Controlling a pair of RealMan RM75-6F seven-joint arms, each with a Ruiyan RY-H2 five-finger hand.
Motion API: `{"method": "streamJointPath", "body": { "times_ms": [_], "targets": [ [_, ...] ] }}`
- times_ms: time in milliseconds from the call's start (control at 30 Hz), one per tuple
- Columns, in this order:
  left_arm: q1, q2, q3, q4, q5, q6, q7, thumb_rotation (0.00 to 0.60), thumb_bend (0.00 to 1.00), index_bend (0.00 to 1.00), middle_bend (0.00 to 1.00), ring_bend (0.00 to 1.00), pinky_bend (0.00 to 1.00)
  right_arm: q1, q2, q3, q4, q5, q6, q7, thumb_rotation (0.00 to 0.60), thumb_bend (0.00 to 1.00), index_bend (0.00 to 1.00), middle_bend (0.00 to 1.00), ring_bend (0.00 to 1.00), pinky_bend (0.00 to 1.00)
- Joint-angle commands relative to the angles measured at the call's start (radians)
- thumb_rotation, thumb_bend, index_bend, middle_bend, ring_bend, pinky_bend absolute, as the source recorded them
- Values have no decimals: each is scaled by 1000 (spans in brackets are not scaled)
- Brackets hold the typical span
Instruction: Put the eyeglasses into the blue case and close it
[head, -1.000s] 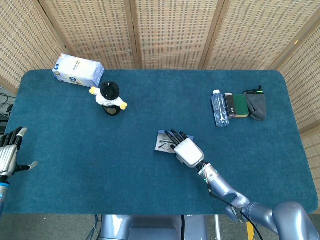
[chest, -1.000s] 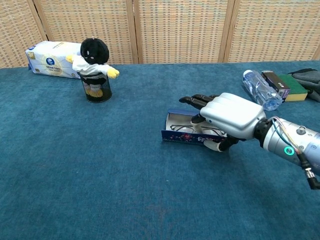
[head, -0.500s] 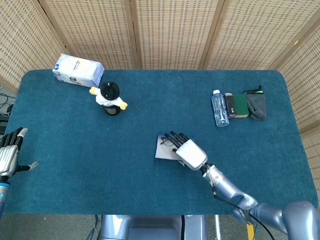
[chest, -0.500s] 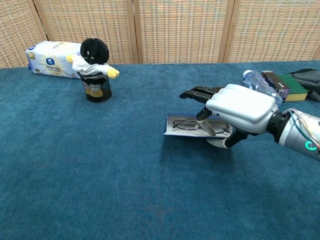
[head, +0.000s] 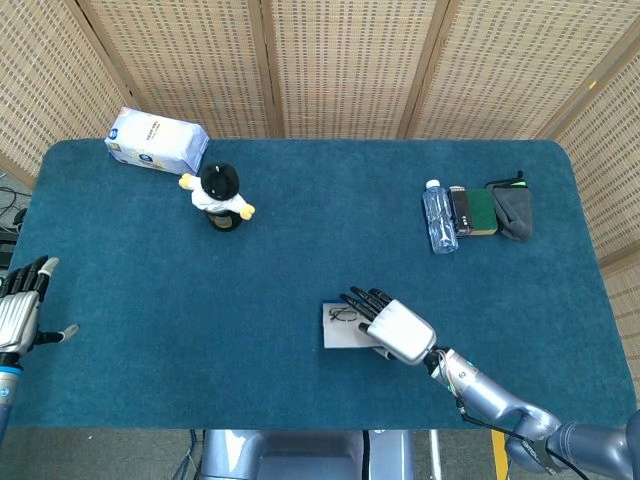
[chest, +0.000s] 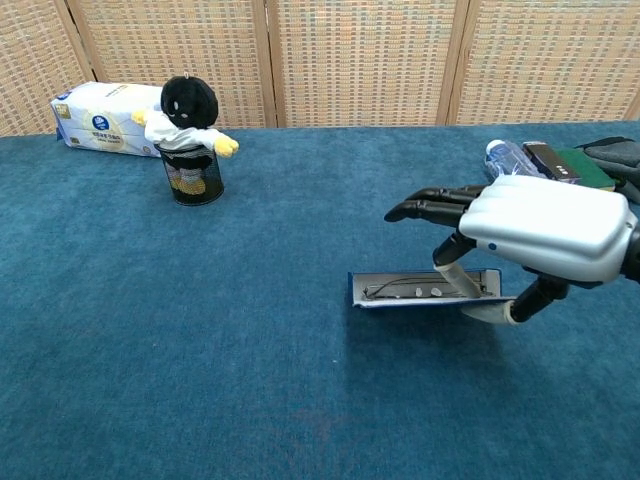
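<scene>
— Two robot hands: what's each doing?
— Right robot hand grips the open blue case, eyeglasses inside; left robot hand is empty, fingers spread. Bottle lies well beyond.

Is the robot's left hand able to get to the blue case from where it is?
Probably not easily. The left hand sits at the table's far left edge, while the blue case lies across the table, under the right hand.

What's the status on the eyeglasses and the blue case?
Right hand holds the open blue case by its right end. Eyeglasses already inside, lid not closed. Left hand open at the table's left edge. Nothing in the way.
</scene>
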Motion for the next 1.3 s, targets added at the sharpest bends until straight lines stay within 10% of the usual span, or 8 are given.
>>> {"method": "streamJointPath", "body": {
  "times_ms": [33,1300],
  "targets": [
    [1,0,0,-1,1,2,0,600,0,0,0,0,0,6,8,-1,-8,19,-45,-21,600,543,682,82,0,195],
    [-5,5,-1,-4,-26,-22,11,600,0,0,0,0,0,112,-18,126,18,247,-306,-178,600,544,682,81,0,195]
  ]
}}
